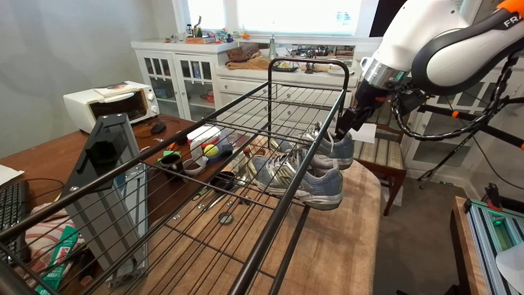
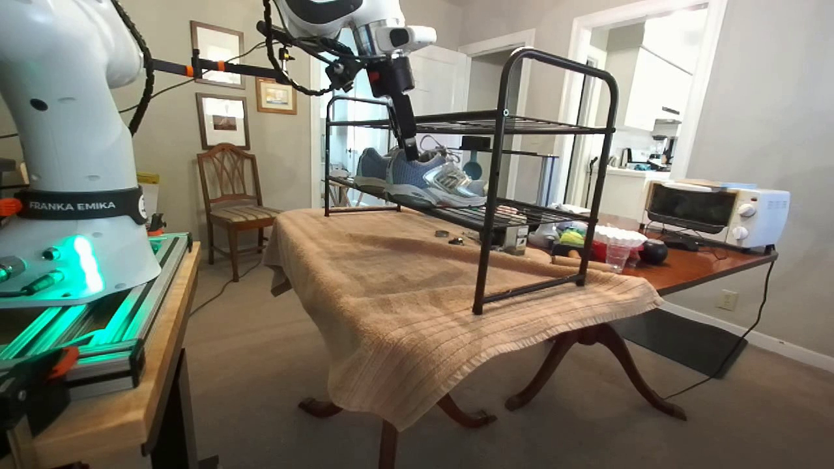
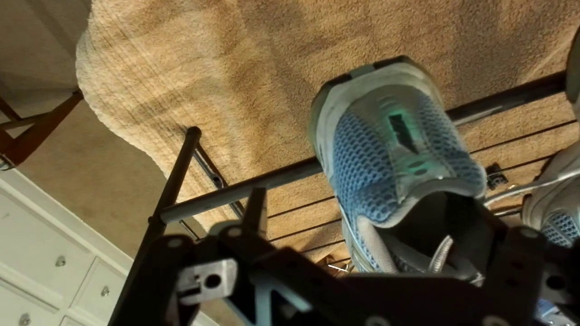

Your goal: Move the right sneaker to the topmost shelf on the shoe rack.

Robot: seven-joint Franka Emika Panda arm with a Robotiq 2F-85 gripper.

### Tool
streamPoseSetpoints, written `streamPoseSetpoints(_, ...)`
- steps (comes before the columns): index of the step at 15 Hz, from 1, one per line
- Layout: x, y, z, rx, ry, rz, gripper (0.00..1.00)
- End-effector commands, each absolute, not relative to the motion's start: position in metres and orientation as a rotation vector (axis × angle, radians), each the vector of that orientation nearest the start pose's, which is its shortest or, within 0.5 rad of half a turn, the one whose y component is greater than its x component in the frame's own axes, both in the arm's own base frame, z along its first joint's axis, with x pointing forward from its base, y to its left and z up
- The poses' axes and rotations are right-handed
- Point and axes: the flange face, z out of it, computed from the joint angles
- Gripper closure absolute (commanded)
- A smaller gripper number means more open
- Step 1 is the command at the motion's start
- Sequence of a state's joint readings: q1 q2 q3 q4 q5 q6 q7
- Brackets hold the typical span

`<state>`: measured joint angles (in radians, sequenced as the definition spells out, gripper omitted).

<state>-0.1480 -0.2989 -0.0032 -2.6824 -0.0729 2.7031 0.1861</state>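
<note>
The right sneaker, grey and pale-blue mesh, rests on the lower wire tier of the black shoe rack (image 1: 311,59) (image 2: 494,192); it shows in both exterior views (image 1: 339,149) (image 2: 423,179) and in the wrist view (image 3: 362,149). Its heel overhangs the front tube. Its grey mate (image 1: 294,176) (image 2: 371,168) stands beside it, partly at the wrist view's right edge (image 3: 559,203). The topmost shelf (image 1: 275,221) (image 2: 541,124) is above both. My gripper (image 1: 342,129) (image 2: 409,153) (image 3: 374,203) is open at the heel opening; one finger is outside the shoe, the other by the opening, its tip hidden.
The rack stands on a towel-covered table (image 2: 365,273). The topmost shelf's front tube runs close to my gripper. A grey metal frame (image 1: 110,196), small clutter and a toaster oven (image 1: 114,102) are behind the rack. A chair (image 2: 238,202) stands beyond the table.
</note>
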Motion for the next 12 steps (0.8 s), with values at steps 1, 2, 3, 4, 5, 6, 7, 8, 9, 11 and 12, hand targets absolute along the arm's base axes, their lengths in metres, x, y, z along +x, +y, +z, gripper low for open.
streamPoseSetpoints(1,0.423,-0.059,0.349,-3.104,0.495,-0.557,0.0)
streamPoseSetpoints(2,0.424,-0.059,0.347,-3.107,0.51,-0.56,0.0)
streamPoseSetpoints(3,0.424,-0.059,0.345,-3.108,0.522,-0.56,0.0)
streamPoseSetpoints(4,0.424,-0.059,0.343,-3.111,0.538,-0.551,0.0)
streamPoseSetpoints(5,0.425,-0.058,0.34,-3.114,0.549,-0.532,0.25)
streamPoseSetpoints(6,0.425,-0.058,0.339,-3.112,0.569,-0.516,0.28)
streamPoseSetpoints(7,0.425,-0.057,0.337,-3.107,0.588,-0.501,0.34)
streamPoseSetpoints(8,0.426,-0.056,0.336,-3.104,0.603,-0.488,0.42)
streamPoseSetpoints(9,0.426,-0.056,0.336,-3.1,0.62,-0.48,0.51)
streamPoseSetpoints(11,0.427,-0.055,0.335,-3.095,0.646,-0.467,0.66)
streamPoseSetpoints(12,0.428,-0.055,0.335,-3.091,0.673,-0.458,0.73)
